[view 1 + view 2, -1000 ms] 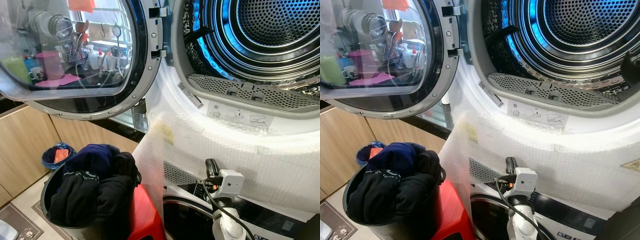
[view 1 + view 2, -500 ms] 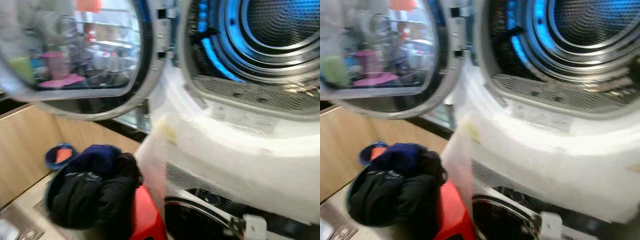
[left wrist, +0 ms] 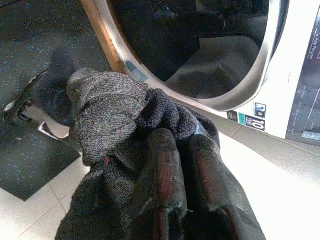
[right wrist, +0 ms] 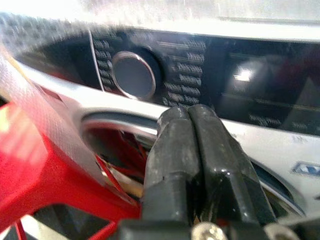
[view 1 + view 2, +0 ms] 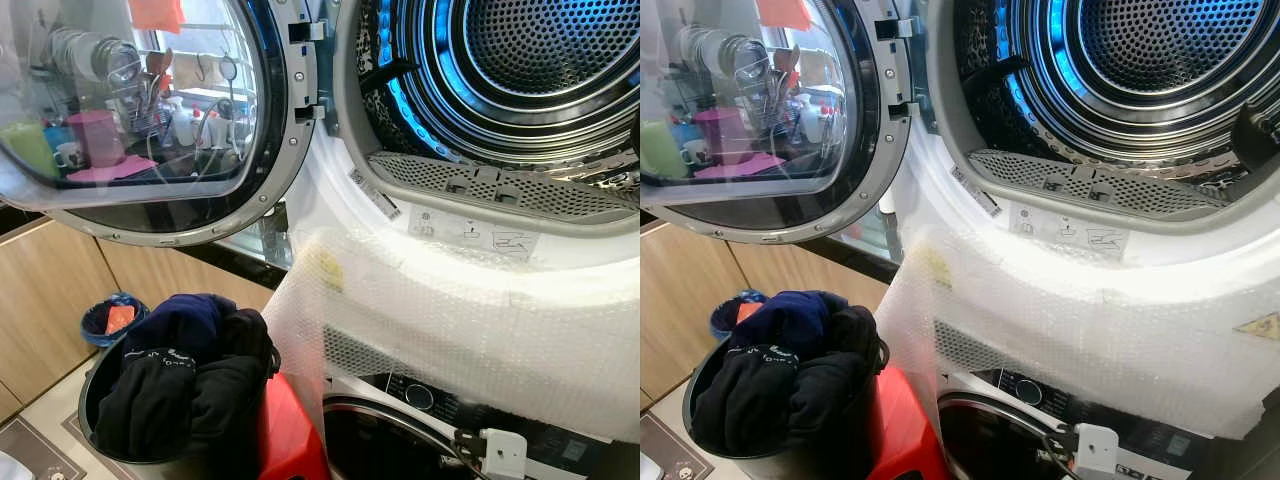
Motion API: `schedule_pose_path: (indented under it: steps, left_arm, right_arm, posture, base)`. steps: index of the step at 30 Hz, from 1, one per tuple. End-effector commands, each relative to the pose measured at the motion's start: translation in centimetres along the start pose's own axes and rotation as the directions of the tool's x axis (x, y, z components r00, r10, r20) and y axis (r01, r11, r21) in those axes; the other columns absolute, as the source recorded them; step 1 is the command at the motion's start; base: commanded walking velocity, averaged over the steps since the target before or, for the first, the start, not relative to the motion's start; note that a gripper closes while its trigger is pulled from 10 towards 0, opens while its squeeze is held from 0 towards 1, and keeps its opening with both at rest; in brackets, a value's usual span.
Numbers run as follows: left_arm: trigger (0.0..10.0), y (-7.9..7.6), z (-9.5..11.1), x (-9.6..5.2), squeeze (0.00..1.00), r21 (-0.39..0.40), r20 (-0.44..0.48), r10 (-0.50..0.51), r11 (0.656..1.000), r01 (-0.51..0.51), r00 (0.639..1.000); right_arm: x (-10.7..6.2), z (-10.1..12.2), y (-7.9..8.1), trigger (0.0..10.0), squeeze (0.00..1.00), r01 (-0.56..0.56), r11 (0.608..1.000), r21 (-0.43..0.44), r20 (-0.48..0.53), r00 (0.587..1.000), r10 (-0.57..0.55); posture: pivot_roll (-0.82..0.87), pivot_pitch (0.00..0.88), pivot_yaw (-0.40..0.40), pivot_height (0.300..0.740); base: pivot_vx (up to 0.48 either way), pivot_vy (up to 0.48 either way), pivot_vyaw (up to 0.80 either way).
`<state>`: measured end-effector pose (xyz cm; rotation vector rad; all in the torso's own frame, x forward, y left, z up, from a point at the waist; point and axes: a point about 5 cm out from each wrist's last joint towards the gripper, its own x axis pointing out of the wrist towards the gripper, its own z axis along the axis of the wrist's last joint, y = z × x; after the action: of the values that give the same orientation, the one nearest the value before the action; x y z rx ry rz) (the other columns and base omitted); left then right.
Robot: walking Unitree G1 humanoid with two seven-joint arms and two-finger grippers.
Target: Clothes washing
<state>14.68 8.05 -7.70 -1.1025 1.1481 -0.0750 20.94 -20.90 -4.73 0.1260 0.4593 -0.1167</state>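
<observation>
The upper machine's drum (image 5: 540, 50) stands open, its round glass door (image 5: 150, 110) swung out to the left. A black basket (image 5: 88, 385) at lower left is heaped with dark clothes (image 5: 180, 370). My left gripper (image 3: 177, 137) is low by the floor, shut on a dark grey knit garment (image 3: 105, 110), in front of the lower washer's door ring (image 3: 250, 85). My right gripper (image 4: 189, 112) is shut with nothing in it, close to the washer's control panel (image 4: 240, 85) and dial (image 4: 132, 75). Its white wrist block (image 5: 497, 452) shows at the bottom edge.
Bubble wrap (image 5: 450, 320) hangs over the machine front between drum and washer. A red stool (image 5: 290, 435) stands beside the basket. A small blue bin (image 5: 108, 318) and wooden cabinets (image 5: 40, 300) are at the left. A dark mat (image 3: 30, 150) lies on the pale floor tiles.
The right arm's white wrist block has dropped from mid-height before the washer to the bottom edge of the view. The head camera shifted a little; basket and machines stay put.
</observation>
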Motion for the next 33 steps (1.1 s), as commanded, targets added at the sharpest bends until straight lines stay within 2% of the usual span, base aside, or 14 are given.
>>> schedule_pose_path:
  steps: [1, 3, 6, 33]
  left_arm:
    - [10.0, 8.2, 8.1, -5.8, 0.00, 0.700, 0.375, 0.492, 0.405, -0.588, 0.786]
    - [10.0, 8.1, 7.8, -5.5, 0.00, 0.722, 0.368, 0.489, 0.386, -0.574, 0.791]
    - [10.0, 8.1, 7.5, -5.4, 0.00, 0.727, 0.364, 0.487, 0.384, -0.569, 0.794]
    - [10.0, 8.1, 7.5, -5.4, 0.00, 0.727, 0.364, 0.487, 0.384, -0.569, 0.794]
  right_arm:
    - [-0.1, -0.6, -0.2, 10.0, 0.00, 0.012, 1.000, -0.014, -0.045, 0.999, -0.013]
    - [-0.8, -2.1, -0.9, 10.0, 0.00, 0.046, 0.997, -0.060, -0.147, 0.988, -0.054]
    - [-1.3, -3.1, -1.1, 10.0, 0.00, 0.051, 0.995, -0.086, -0.206, 0.976, -0.068]
    - [-1.3, -3.1, -1.1, 10.0, 0.00, 0.051, 0.995, -0.086, -0.206, 0.976, -0.068]
  posture:
    - [-0.02, 0.000, 0.000, 0.740]
    - [-0.01, 0.000, 0.000, 0.740]
    - [0.01, 0.000, 0.010, 0.740]
    - [0.01, 0.000, 0.010, 0.740]
  base:
    - [0.000, 0.000, 0.00]
    - [0.000, 0.000, 0.00]
    - [0.000, 0.000, 0.00]
    - [0.000, 0.000, 0.00]
